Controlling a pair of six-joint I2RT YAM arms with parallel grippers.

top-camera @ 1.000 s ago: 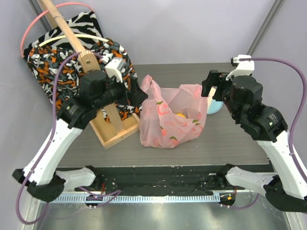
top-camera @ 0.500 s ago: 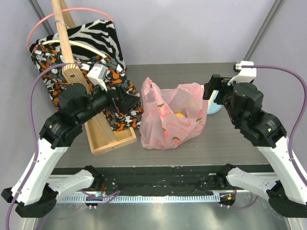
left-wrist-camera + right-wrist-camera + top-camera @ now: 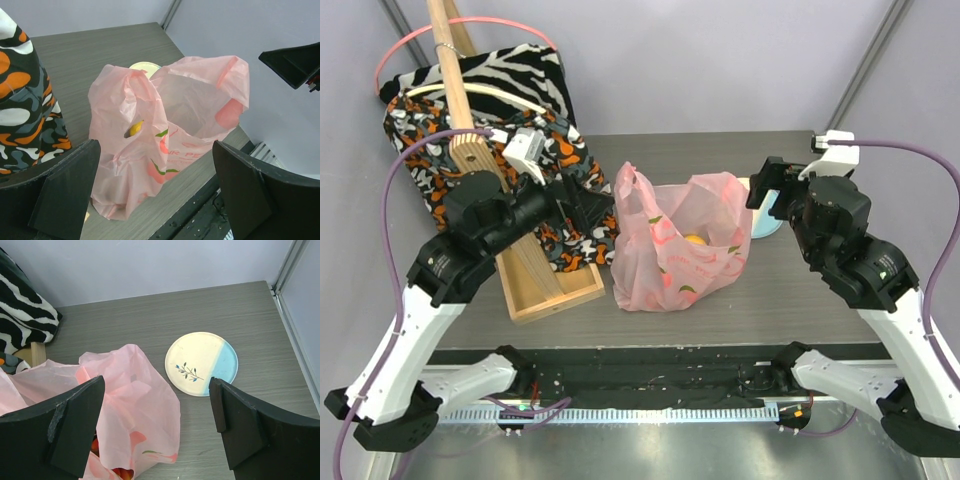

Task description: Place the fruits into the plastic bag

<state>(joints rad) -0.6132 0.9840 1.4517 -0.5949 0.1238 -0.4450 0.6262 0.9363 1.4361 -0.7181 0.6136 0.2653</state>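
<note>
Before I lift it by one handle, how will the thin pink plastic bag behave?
Probably floppy: the thin, crinkled pink plastic bag slumps with folded walls. Likely bottom-heavy, since the small yellow fruit sits low inside. Lifted by one handle loop, its mouth may tilt and spill.

The plastic bag (image 3: 670, 255) hides most fruits (image 3: 694, 240); 1 yellow piece (image 3: 135, 128) shows. The right arm (image 3: 840, 225) covers much of the plate (image 3: 767, 228).

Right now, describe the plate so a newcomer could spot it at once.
Start at the pink bag in the middle of the table. Just to its right, lying flat on the grey wood grain, is a round plate. It is the only dish here: cream with one pale blue side and a small leafy sprig, and nothing on it.
</note>
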